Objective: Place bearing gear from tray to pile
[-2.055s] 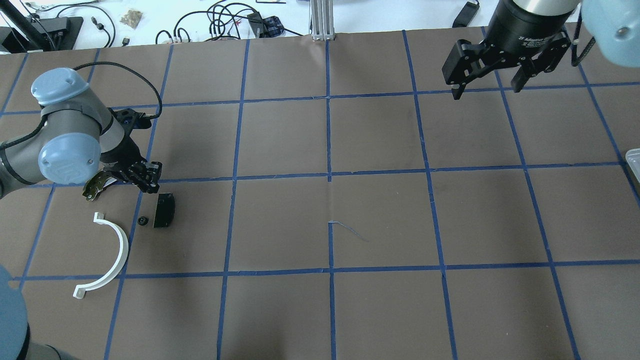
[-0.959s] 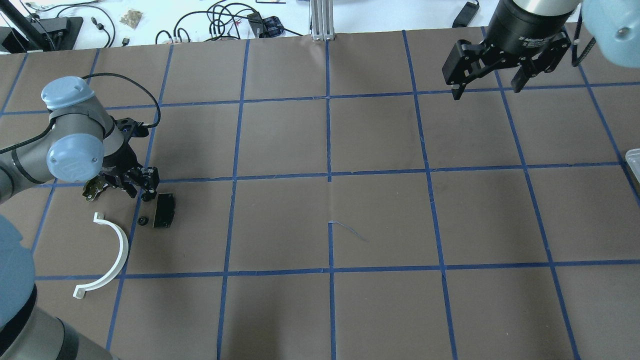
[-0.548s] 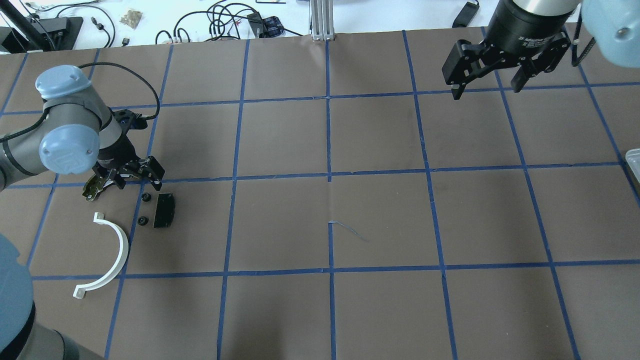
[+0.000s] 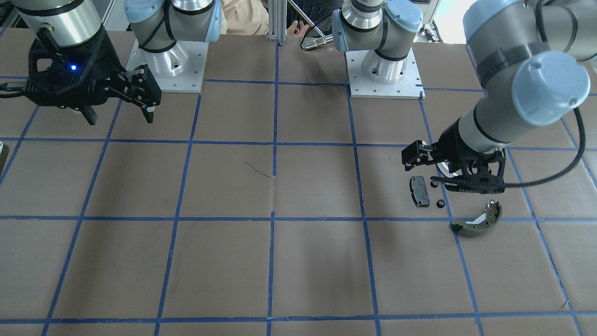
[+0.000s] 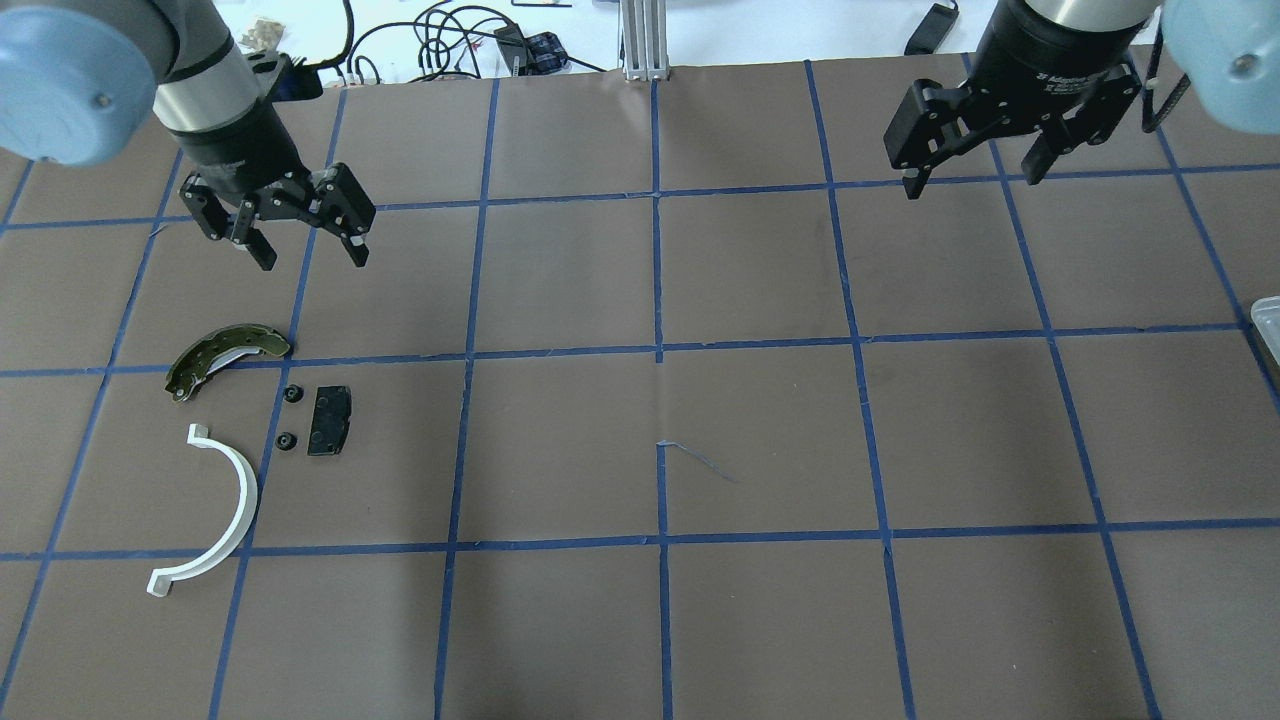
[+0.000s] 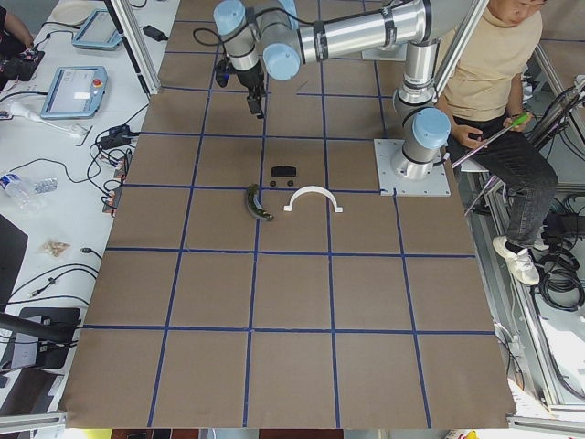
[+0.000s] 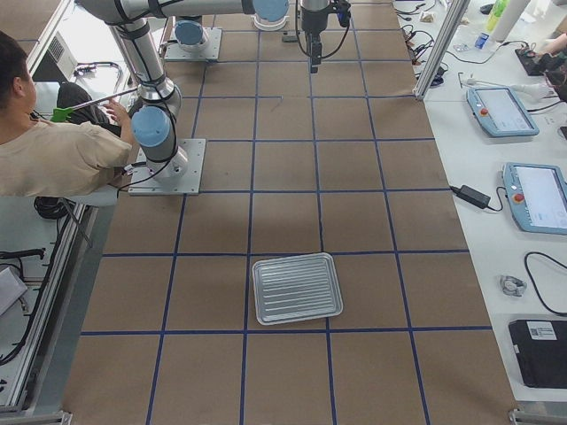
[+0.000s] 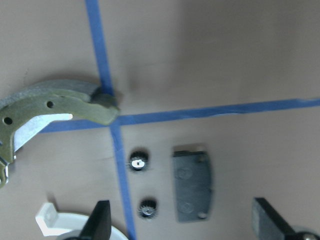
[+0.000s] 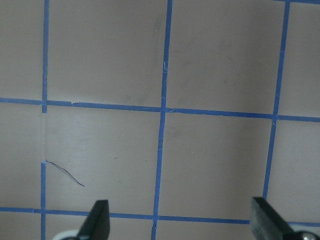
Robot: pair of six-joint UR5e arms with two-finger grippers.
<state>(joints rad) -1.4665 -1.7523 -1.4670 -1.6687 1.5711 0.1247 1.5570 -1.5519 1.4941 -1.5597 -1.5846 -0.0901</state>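
Observation:
Two small black bearing gears (image 5: 292,394) (image 5: 285,440) lie on the table in the pile, just left of the black pad (image 5: 329,420). The olive brake shoe (image 5: 225,358) and the white half-ring (image 5: 215,510) lie beside them. In the left wrist view the gears (image 8: 138,162) (image 8: 147,207) sit between the shoe (image 8: 55,107) and the pad (image 8: 192,189). My left gripper (image 5: 290,235) is open and empty, raised beyond the pile. My right gripper (image 5: 975,170) is open and empty at the far right.
The metal tray (image 7: 297,288) lies near the table's right end, and its corner shows in the overhead view (image 5: 1268,325). Cables and gear lie beyond the far table edge (image 5: 450,40). A person (image 6: 503,82) sits behind the robot bases.
My left gripper was low over the pile, opened and left a second gear beside the pad. It has since lifted and drawn back toward the far edge. The right arm has not moved.

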